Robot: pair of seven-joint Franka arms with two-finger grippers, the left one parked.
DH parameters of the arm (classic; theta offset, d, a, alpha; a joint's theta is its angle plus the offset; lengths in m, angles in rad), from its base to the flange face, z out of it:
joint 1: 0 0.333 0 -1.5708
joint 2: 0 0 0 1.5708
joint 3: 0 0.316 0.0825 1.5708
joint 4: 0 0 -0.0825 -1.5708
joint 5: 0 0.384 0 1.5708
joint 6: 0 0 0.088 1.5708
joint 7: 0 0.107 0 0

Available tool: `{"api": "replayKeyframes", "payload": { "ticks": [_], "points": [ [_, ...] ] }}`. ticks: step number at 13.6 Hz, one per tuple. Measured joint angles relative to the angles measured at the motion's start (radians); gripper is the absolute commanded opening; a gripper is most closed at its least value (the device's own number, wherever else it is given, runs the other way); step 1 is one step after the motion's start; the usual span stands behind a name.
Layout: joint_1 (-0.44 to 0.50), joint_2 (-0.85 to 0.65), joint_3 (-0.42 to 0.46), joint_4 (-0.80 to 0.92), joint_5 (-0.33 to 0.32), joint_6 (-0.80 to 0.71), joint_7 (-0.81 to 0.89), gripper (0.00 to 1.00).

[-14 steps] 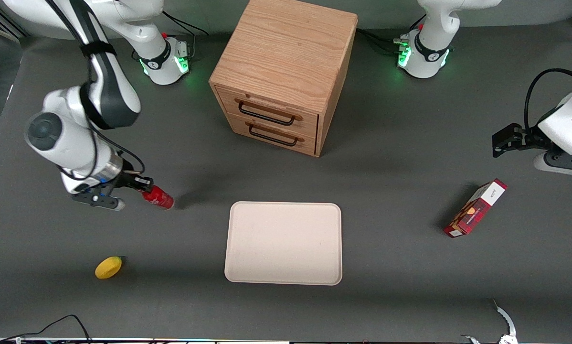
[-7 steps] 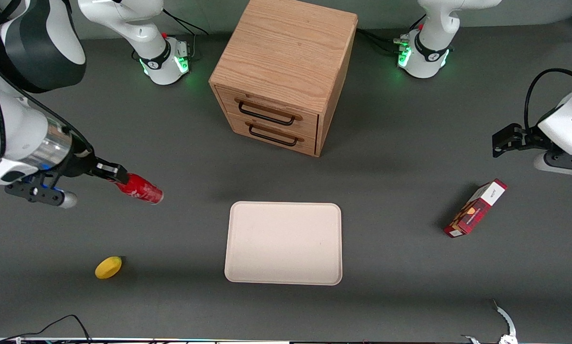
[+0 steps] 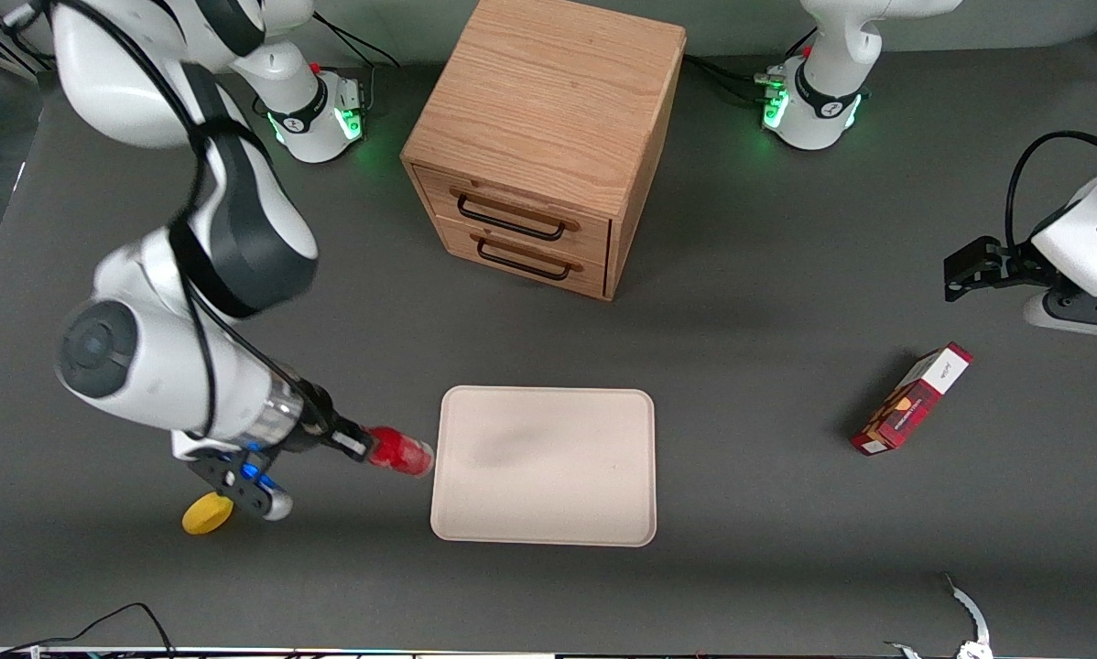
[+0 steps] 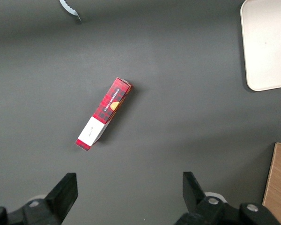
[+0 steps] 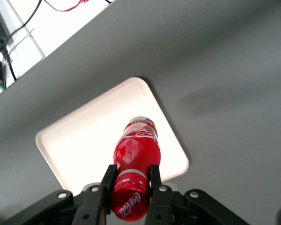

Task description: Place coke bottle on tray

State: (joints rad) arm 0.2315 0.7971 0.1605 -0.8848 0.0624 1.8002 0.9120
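My right gripper (image 3: pixel 356 445) is shut on the cap end of the coke bottle (image 3: pixel 400 452), a small glossy red bottle held nearly upright in the air. The bottle's base reaches the tray's edge that faces the working arm's end of the table. The tray (image 3: pixel 548 513) is a large flat cream rectangle with rounded corners near the table's middle. In the right wrist view the fingers (image 5: pixel 107 177) clamp the red cap, the bottle (image 5: pixel 136 150) points down over the tray (image 5: pixel 75 140), and my gripper (image 5: pixel 130 180) holds it well above the tray.
A yellow lemon (image 3: pixel 206 513) lies on the table just below my wrist, nearer the front camera. A wooden two-drawer cabinet (image 3: pixel 548 137) stands farther from the camera than the tray. A red-and-white box (image 3: pixel 911 399) lies toward the parked arm's end, also in the left wrist view (image 4: pixel 103 114).
My right arm has carried the bottle off the table, first lifting it, then swinging nearer the front camera and toward the tray. The bottle now reaches the tray's edge.
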Motion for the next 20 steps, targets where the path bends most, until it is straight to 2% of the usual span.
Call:
{"api": "replayKeyframes", "payload": {
  "ticks": [4, 7, 8, 9, 12, 15, 18, 20],
  "points": [
    [0.032, 0.127, -0.001, 0.015, -0.063, 0.149, 0.108, 0.00],
    [0.055, 0.181, -0.001, 0.025, -0.087, 0.171, 0.143, 0.00],
    [0.059, 0.189, 0.000, 0.026, -0.099, 0.171, 0.147, 0.76],
    [0.062, 0.194, 0.000, 0.027, -0.111, 0.172, 0.149, 1.00],
    [0.063, 0.202, 0.000, 0.042, -0.128, 0.174, 0.149, 1.00],
    [0.050, 0.165, 0.021, 0.099, -0.144, 0.068, 0.141, 1.00],
    [-0.012, -0.035, 0.083, 0.126, -0.156, -0.182, 0.008, 1.00],
    [-0.056, -0.217, 0.096, 0.058, -0.157, -0.330, -0.120, 1.00]
  ]
}}
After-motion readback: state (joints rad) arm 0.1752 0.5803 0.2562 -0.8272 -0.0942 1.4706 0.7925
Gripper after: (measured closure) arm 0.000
